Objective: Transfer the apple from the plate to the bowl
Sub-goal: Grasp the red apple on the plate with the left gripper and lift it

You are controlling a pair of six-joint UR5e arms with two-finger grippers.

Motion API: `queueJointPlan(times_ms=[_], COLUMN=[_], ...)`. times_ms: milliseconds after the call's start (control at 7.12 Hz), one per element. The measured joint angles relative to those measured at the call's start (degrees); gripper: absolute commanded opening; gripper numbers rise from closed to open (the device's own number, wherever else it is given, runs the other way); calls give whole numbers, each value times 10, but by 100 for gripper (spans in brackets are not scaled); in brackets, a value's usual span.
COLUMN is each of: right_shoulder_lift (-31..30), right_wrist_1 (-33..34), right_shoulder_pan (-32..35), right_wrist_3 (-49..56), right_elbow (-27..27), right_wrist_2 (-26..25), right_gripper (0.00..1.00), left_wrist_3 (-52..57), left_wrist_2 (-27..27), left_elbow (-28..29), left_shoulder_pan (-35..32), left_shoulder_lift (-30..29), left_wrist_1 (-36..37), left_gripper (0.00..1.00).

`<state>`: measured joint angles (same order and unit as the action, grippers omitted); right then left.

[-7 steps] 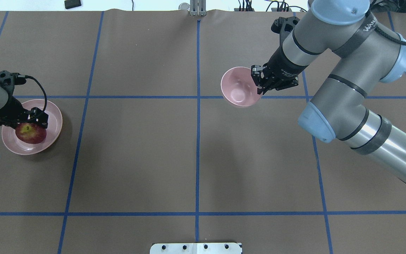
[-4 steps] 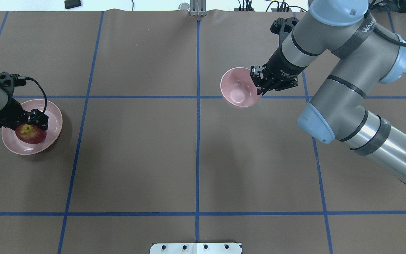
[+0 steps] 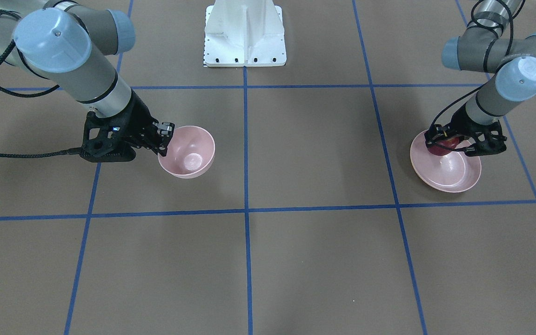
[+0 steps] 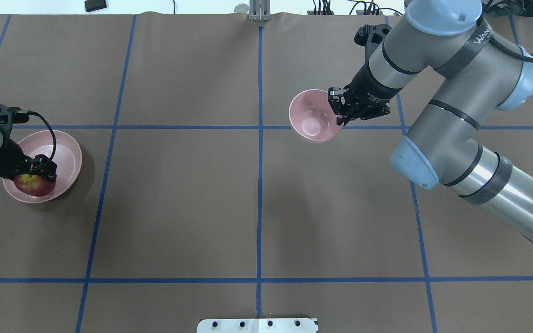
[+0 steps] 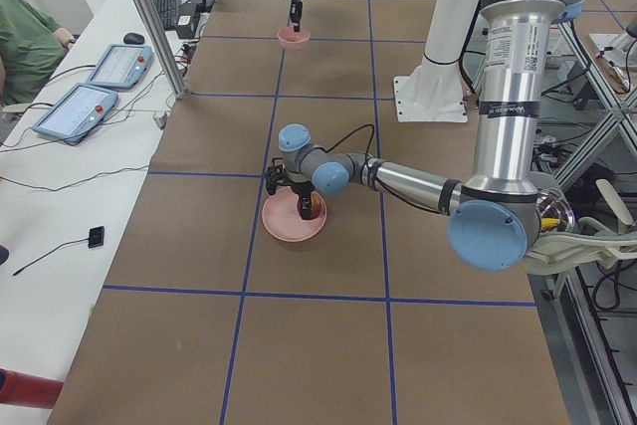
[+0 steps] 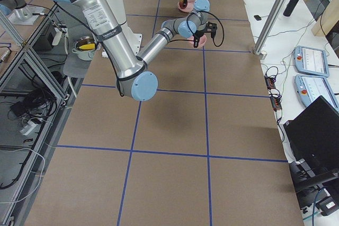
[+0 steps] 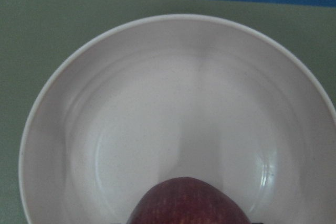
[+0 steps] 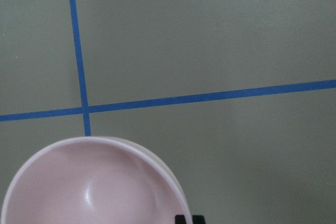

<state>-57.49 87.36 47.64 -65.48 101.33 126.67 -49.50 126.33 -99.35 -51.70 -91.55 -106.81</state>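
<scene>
Red apple (image 4: 35, 187) pinched by left gripper (image 4: 31, 177), plain overhead, half-hidden frontally; right gripper (image 4: 339, 116) pinches bowl (image 4: 312, 118) rim.

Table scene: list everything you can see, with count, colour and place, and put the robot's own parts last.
apple: one, dark red, gripped at the plate.
plate: one, pale pink, robot's left end of the table.
bowl: one, pale pink, empty, robot's right half.
table: one, brown.
tape lines: several, blue, forming a grid across the table.
base plate: one, white, centre of the robot-side edge.
teach pendants: two, grey, on the side bench.
person: one, green top, by that bench.
left hand: one, black, shut on the apple.
right hand: one, black, pinching the bowl's rim.
</scene>
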Motion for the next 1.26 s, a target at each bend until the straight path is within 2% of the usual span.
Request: queueJointPlan(times_ms=[140, 281, 421, 562, 843, 1264], right_shoulder_lift=[0, 0, 4, 16, 70, 135], right_wrist_1=[0, 0, -1, -2, -5, -73], right_shoulder_pan=[-2, -8, -20, -32, -59, -90], right_wrist_3=[0, 0, 0, 0, 3, 3], right_elbow=[0, -1, -8, -26, -102, -226], right_wrist_2=[0, -1, -9, -20, -46, -82], right_gripper=[0, 0, 0, 0, 0, 0], left_wrist_3=[2, 5, 7, 7, 2, -7], left_wrist_2=[6, 8, 8, 8, 9, 10], left_elbow=[-43, -102, -143, -158, -144, -117], left_shoulder_pan=[0, -1, -1, -1, -1, -1], left_shoulder_lift=[0, -17, -60, -114, -199, -251], left_wrist_1=[61, 157, 257, 329, 387, 394], left_gripper=[0, 0, 0, 0, 0, 0])
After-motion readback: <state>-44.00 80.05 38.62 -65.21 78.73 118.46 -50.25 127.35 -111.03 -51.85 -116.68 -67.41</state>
